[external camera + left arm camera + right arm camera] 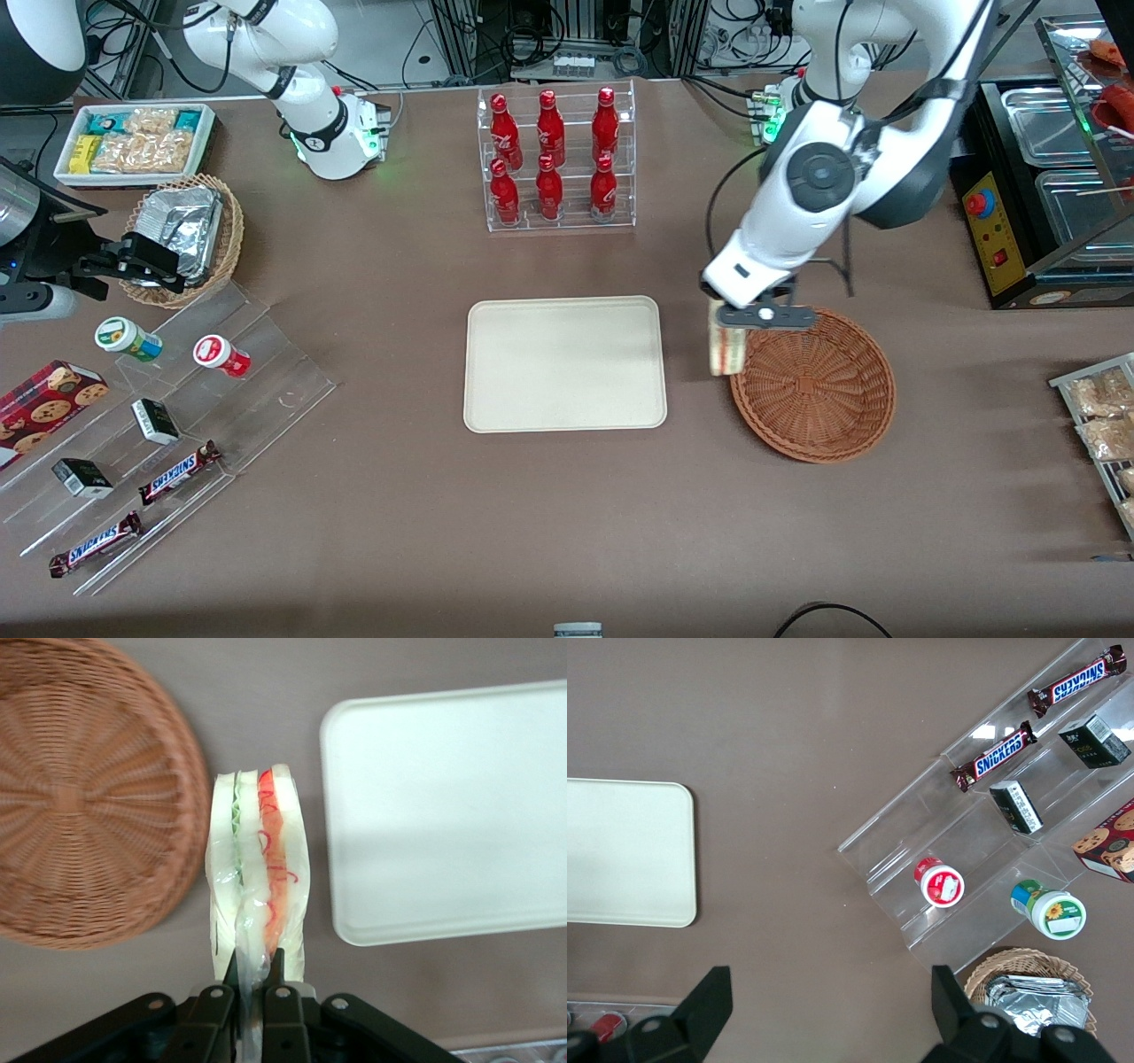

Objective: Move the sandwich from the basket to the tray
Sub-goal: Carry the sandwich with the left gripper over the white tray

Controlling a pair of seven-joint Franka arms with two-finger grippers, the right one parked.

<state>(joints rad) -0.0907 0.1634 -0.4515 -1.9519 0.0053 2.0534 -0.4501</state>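
Observation:
My left gripper (728,317) is shut on the sandwich (722,347), a pale bread wedge in clear wrap with red and green filling (258,864). It hangs above the bare tabletop, between the reddish-brown wicker basket (815,385) and the cream-white tray (565,363). The wrist view shows my gripper (253,967) pinching the wrap at the sandwich's near end, with the basket (80,788) to one side and the tray (447,811) to the other. Nothing lies in the basket or on the tray.
A clear rack of red bottles (554,159) stands farther from the front camera than the tray. A metal warming unit (1045,195) sits at the working arm's end. Snack packets (1103,416), a tiered acrylic stand (168,416) and a tan basket of foil packets (186,235) line the table's ends.

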